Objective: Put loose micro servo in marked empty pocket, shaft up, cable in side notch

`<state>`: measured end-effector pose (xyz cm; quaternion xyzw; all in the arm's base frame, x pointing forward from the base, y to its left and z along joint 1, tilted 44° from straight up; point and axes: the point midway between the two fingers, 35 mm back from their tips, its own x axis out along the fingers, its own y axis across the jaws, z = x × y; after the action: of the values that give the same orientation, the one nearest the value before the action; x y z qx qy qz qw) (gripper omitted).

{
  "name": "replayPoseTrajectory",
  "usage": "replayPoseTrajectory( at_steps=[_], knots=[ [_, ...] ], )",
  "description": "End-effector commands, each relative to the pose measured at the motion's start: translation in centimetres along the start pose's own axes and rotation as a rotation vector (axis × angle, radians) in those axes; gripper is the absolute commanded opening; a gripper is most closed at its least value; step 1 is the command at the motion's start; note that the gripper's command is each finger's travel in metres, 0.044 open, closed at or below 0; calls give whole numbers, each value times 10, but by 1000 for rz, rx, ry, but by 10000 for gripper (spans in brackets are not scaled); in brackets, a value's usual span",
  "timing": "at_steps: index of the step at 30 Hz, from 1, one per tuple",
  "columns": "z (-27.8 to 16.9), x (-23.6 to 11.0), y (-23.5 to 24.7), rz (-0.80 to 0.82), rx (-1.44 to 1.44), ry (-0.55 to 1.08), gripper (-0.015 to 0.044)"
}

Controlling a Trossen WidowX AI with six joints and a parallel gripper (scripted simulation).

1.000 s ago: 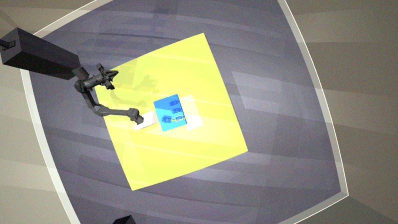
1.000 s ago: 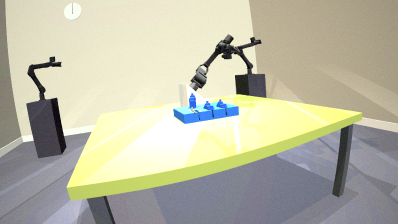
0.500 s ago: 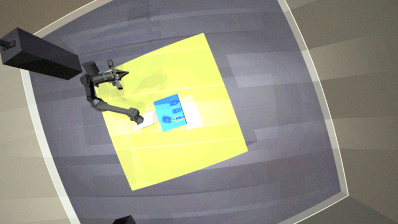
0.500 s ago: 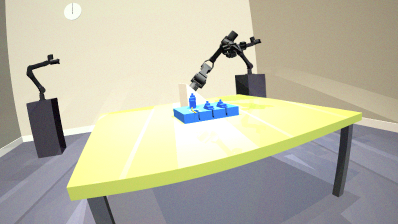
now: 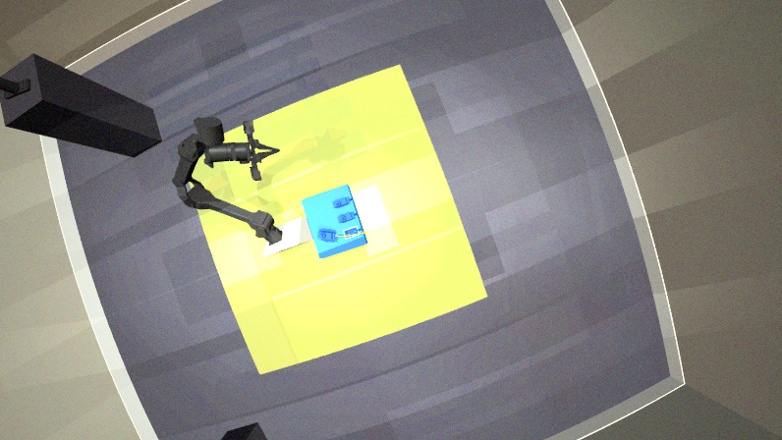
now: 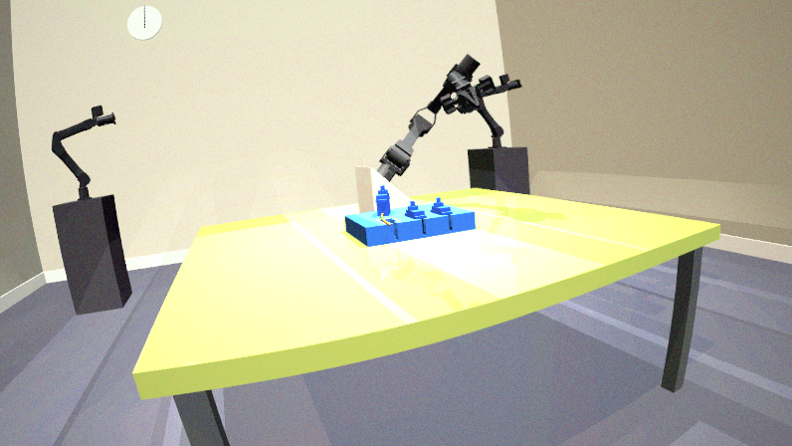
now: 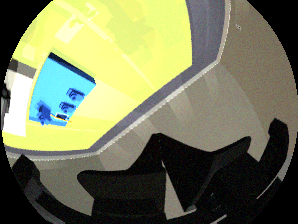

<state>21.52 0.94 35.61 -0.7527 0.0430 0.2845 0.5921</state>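
Observation:
The blue deck [image 5: 328, 248] [image 6: 410, 231] [image 7: 63, 76] lies in the middle of the yellow table [image 5: 356, 305] [image 6: 332, 310]. The loose dark-blue micro servo [image 5: 326, 235] [image 6: 382, 200] stands upright on the deck's end, apart from the gripper. Its yellow cable [image 5: 339, 236] [image 6: 384, 220] runs to the white-outlined pocket [image 5: 352, 232]. Two more servos [image 5: 342, 203] [image 6: 414, 209] sit seated in the deck. My gripper [image 5: 276, 150] [image 7: 156, 137] is shut and empty. It is held high and far from the deck, over the table's back part.
A pale upright panel [image 5: 287, 238] [image 6: 364, 188] stands beside the deck at the arm's base [image 6: 390, 163]. Dark pedestals with camera arms [image 6: 91, 255] [image 6: 495, 165] stand off the table. The table edge shows in the wrist view.

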Motion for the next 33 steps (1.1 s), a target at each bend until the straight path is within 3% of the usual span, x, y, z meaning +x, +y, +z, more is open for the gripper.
replayPoseTrajectory(
  at_steps=[1,33],
  knots=[
    [-13,19,9,53,102,-13,0],
    [-71,134,112,456,989,-46,0]
  ],
)
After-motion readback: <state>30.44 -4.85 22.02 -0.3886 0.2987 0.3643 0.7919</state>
